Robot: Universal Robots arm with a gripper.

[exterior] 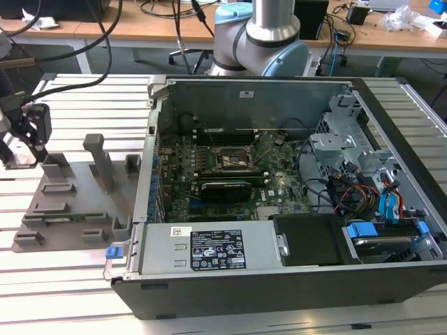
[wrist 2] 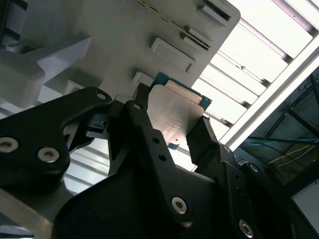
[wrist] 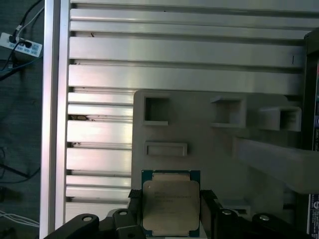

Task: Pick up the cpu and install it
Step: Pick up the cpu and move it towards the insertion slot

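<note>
Fingers (wrist: 207,206) are pinching the cpu (wrist: 171,201) by opposite edges at the tray (wrist: 214,154), nine o'clock from the case (exterior: 244,293) in the exterior view. It is looking light, stiff and probably fragile, so an edge grip is suiting it.

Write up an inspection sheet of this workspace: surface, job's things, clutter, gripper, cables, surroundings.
Surface: slatted aluminium table, carrying the tray and the case.
Job's things: cpu over the grey tray; it is held clear of the tray. Open computer case with the socket frame on its board.
Clutter: nothing seen.
Grippers: gripper shut on the cpu, one finger against each of two opposite edges.
Cables: black cables hang at the exterior view's left; coloured wiring inside the case.
Surroundings: desks behind; arm base beyond the case.
</note>
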